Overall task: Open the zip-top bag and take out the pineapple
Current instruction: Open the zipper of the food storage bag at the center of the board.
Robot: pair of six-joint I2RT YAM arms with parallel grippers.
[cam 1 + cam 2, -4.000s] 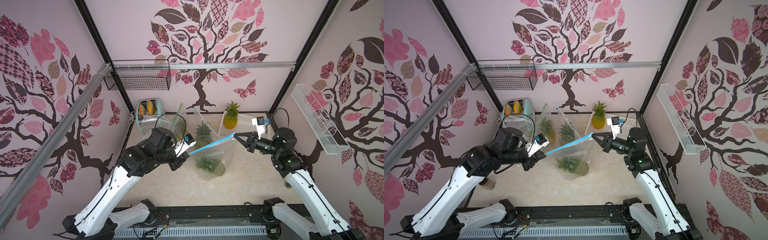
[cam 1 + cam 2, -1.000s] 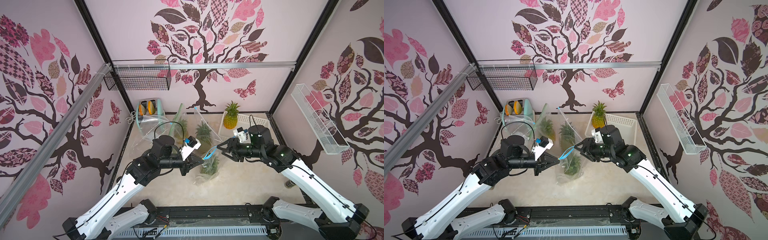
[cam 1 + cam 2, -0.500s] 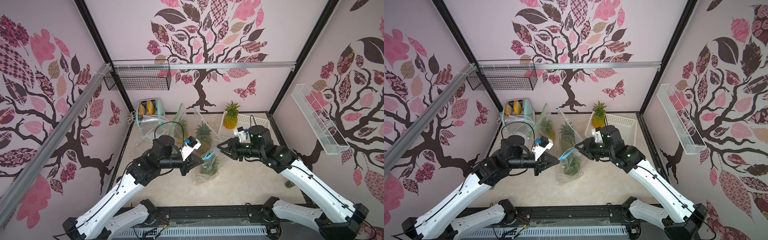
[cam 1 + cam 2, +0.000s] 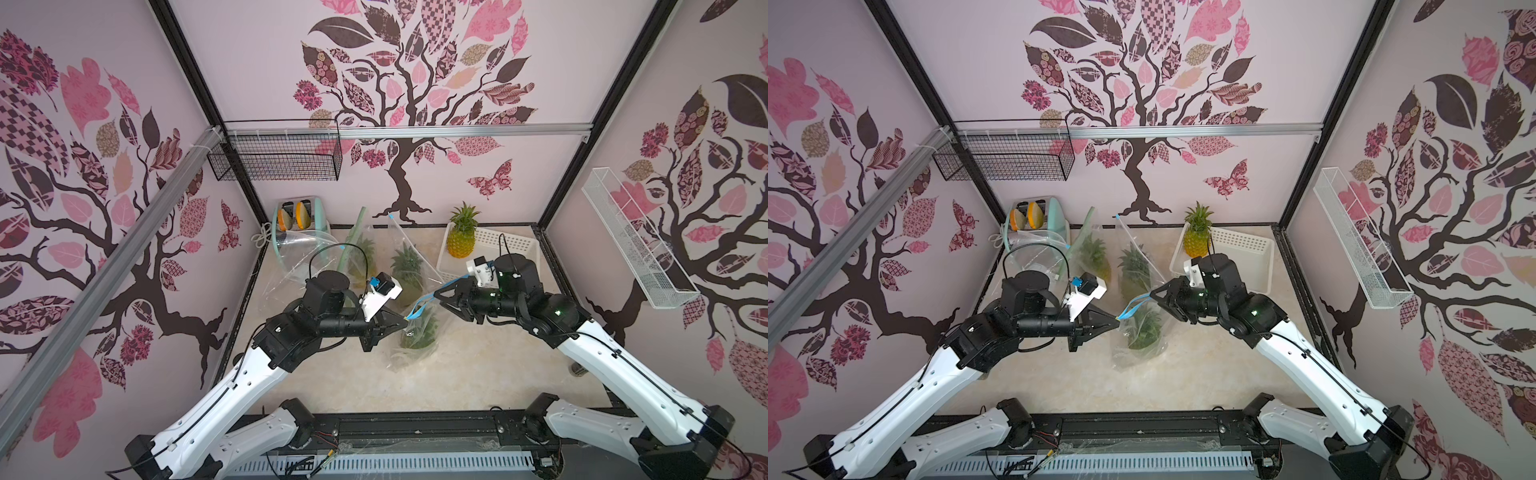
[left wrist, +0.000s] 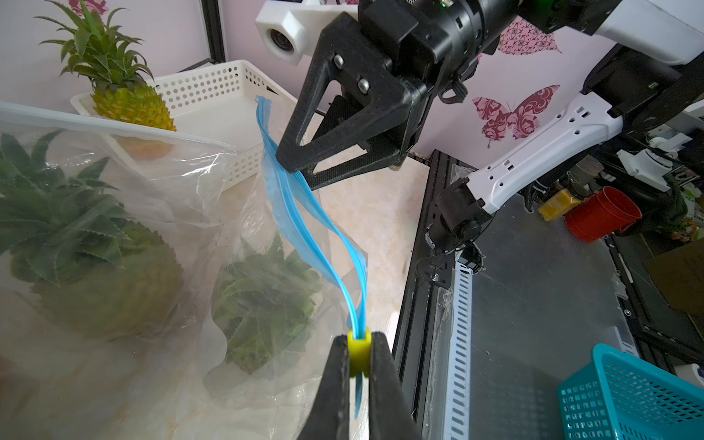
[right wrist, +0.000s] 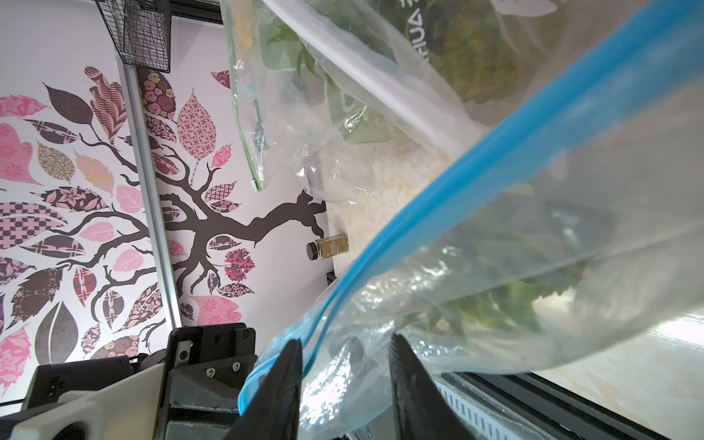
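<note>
Looking down the left wrist view, I see the left pincer (image 5: pixel 359 341) clamped tight on the yellow slider (image 5: pixel 359 354) at one end of the blue zip strip (image 5: pixel 304 232). The strip's two lips stand parted along the middle of their run. At the other end, the right pincer (image 6: pixel 346 341) has its jaws partly apart, one on either side of the rim. One finger touches the blue edge, but I see no pinch on it. Below the strip hangs the zip-top bag (image 4: pixel 1121 353). In both top views its bottom rests on the tabletop (image 4: pixel 478 365) between my two arms. The pineapple (image 4: pixel 1144 328) is inside, its green leaves showing through the film. Just behind stands a second bagged pineapple (image 4: pixel 409 266). Farther back, a white basket (image 4: pixel 511 245) holds a loose pineapple (image 4: pixel 461 237), upright.
</note>
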